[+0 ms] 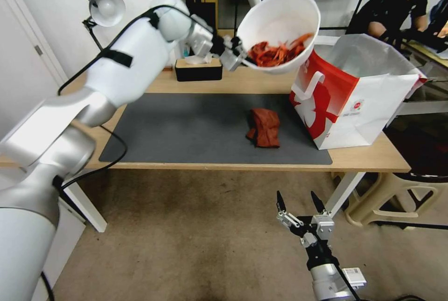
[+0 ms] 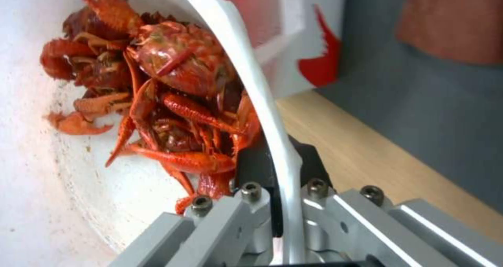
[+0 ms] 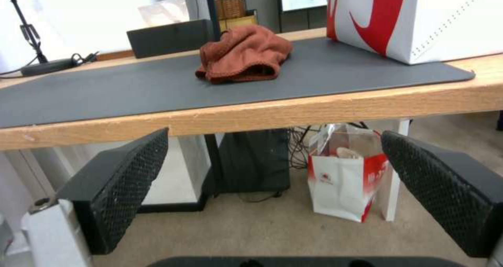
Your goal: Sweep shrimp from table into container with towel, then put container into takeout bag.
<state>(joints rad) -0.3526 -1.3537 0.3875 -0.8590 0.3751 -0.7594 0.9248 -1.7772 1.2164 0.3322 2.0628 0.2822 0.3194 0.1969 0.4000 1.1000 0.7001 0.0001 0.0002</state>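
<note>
Left gripper (image 1: 237,54) is raised above the far side of the long light-wood table (image 1: 364,158), jaws clamped on the rim of the round white plastic container (image 1: 280,16). One finger sits inside the wall, one outside, per the left wrist view (image 2: 280,204). Container hangs in the air, tilted, mouth facing the robot, its right edge just above the open top of the bag. Heap of glossy red-orange shrimp (image 1: 275,53) lies piled at the low side of the bowl (image 2: 210,31), against the wall by the clamped fingers (image 2: 173,102).

Black tissue box (image 1: 198,70) stands at the far table edge, below and left of the gripper. Dark grey rectangular mat (image 1: 186,128) covers the table centre. Small rust-brown soft towel (image 1: 264,127) lies crumpled on the mat's right part (image 3: 243,54), near the bag but apart from it.

Boxy red-and-white paper takeout bag (image 1: 347,100) stands upright at the right end of the table, mouth open, partly on the mat corner (image 3: 419,19).

Right gripper (image 1: 301,205) is parked low in front of the table edge, about level with the tabletop, jaws spread apart, holding nothing (image 3: 272,188).
</note>
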